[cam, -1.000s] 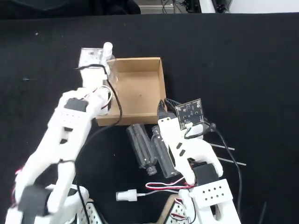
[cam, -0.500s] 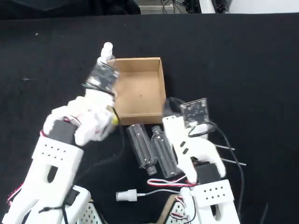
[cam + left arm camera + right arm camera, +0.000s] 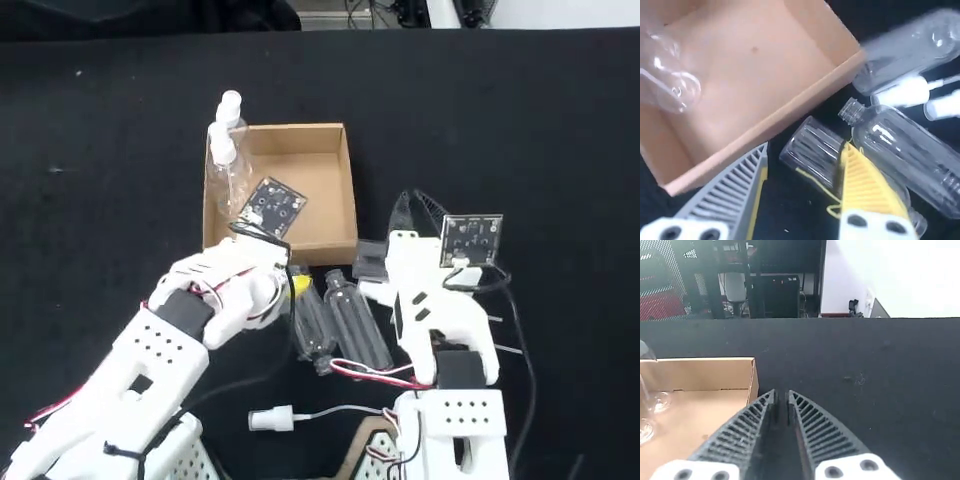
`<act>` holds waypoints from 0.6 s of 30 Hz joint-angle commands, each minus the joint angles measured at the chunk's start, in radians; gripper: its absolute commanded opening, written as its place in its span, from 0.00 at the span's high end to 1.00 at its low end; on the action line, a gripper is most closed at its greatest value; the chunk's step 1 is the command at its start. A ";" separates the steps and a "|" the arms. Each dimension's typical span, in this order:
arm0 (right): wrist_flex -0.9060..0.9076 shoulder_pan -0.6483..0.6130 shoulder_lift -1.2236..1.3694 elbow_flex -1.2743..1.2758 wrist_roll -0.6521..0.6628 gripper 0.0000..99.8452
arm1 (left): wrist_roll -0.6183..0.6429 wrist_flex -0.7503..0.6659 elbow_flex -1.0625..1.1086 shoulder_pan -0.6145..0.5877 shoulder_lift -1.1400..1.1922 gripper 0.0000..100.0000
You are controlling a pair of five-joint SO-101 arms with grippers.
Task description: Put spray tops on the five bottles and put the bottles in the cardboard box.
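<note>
The left gripper [image 3: 804, 150], jaws apart, has between them the base of a capless bottle [image 3: 816, 156], which seems light, thin-walled and probably slippery, best gripped softly at mid-body, while the right gripper [image 3: 781, 400] keeps its jaws almost together, empty.

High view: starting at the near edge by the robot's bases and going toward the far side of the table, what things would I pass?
A loose spray top → two uncapped bottles lying side by side → cardboard box → spray-topped bottle whose head pokes past the box's far left corner.
</note>
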 commanded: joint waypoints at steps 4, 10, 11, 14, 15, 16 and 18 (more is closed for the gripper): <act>-0.032 0.020 -0.016 -0.024 0.000 0.98 | 0.126 -0.009 -0.062 -0.015 0.008 0.81; -0.032 0.020 -0.016 -0.024 0.000 0.98 | 0.130 0.100 -0.220 -0.002 0.236 0.81; -0.032 0.020 -0.016 -0.024 0.002 0.98 | 0.132 0.110 -0.239 0.008 0.261 0.81; -0.031 0.020 -0.016 -0.024 0.003 0.98 | 0.138 0.103 -0.246 0.039 0.304 0.81; -0.031 0.020 -0.016 -0.024 0.003 0.98 | 0.140 0.097 -0.240 0.044 0.313 0.81; -0.031 0.020 -0.016 -0.024 0.003 0.98 | 0.140 0.087 -0.229 0.045 0.318 0.81; -0.031 0.020 -0.016 -0.024 0.003 0.98 | 0.140 0.071 -0.211 0.044 0.319 0.81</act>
